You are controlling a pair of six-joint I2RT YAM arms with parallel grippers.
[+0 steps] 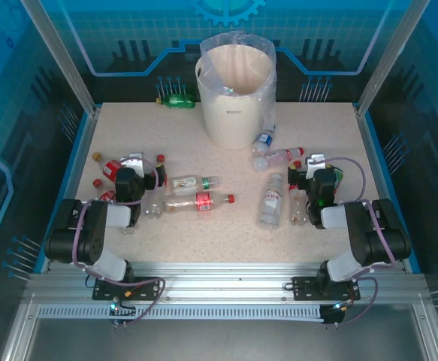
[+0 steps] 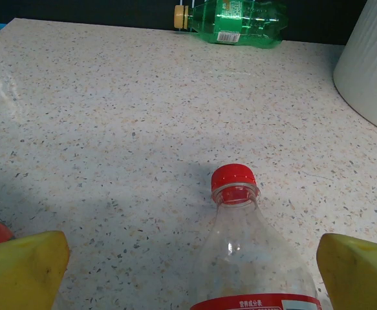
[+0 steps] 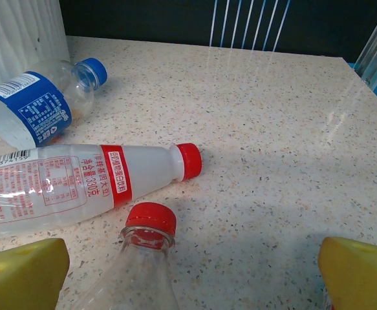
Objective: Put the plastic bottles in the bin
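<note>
The bin (image 1: 234,120) is standing at the far middle of the tabletop (image 1: 128,131), and the plastic bottles are lying on their sides, scattered in front of it. The green bottle (image 1: 177,100) is lying at the far edge, just left of the bin (well apart from the others).

The left hand (image 1: 140,171) is hovering low over the left cluster, its yellow fingers (image 2: 20,271) standing wide apart and grasping nothing. In its wrist view a clear red-capped bottle (image 2: 249,258) is lying between them with a gap on each side, its cap pointing toward the far edge.

The right hand (image 1: 314,171) is likewise spread wide and released. In its wrist view a second red-capped bottle (image 3: 143,265) is lying between the fingers, closer to the left one; I cannot tell whether they are touching. Just beyond it a white-labelled bottle (image 3: 72,184) is lying crosswise, and a blue-capped bottle (image 3: 39,106) is resting beside the bin's ribbed wall. Near the tabletop's centre a red-labelled bottle (image 1: 200,201) is lying flat.
</note>
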